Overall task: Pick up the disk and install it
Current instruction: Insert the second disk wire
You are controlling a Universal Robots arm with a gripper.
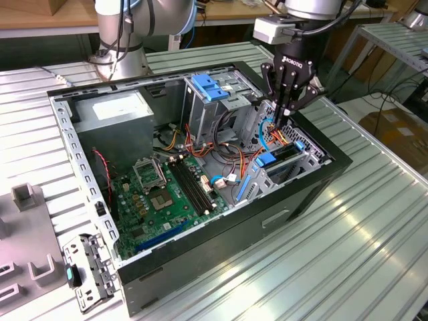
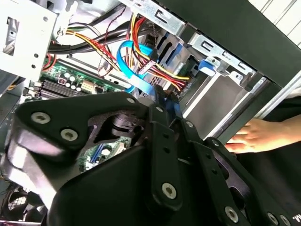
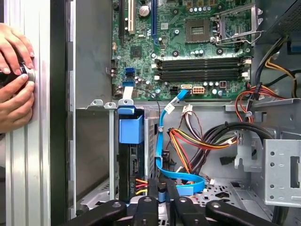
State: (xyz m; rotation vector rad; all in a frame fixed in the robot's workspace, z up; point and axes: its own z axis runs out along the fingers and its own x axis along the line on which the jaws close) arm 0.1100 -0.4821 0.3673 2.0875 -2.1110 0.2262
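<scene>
The gripper [image 1: 286, 110] reaches into the case [image 1: 321, 180], fingers pinched together on a cable connector [image 3: 161, 192] beside the seated disk [image 3: 130, 155], its lower end hidden.

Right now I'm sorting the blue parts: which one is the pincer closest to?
The blue cable, looping right beneath the pincer. The disk sits lower in its bay; the blue plate tops the far cage.

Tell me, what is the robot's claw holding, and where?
The gripper seems to pinch the blue cable near its plug end, not the disk in its bay.
</scene>
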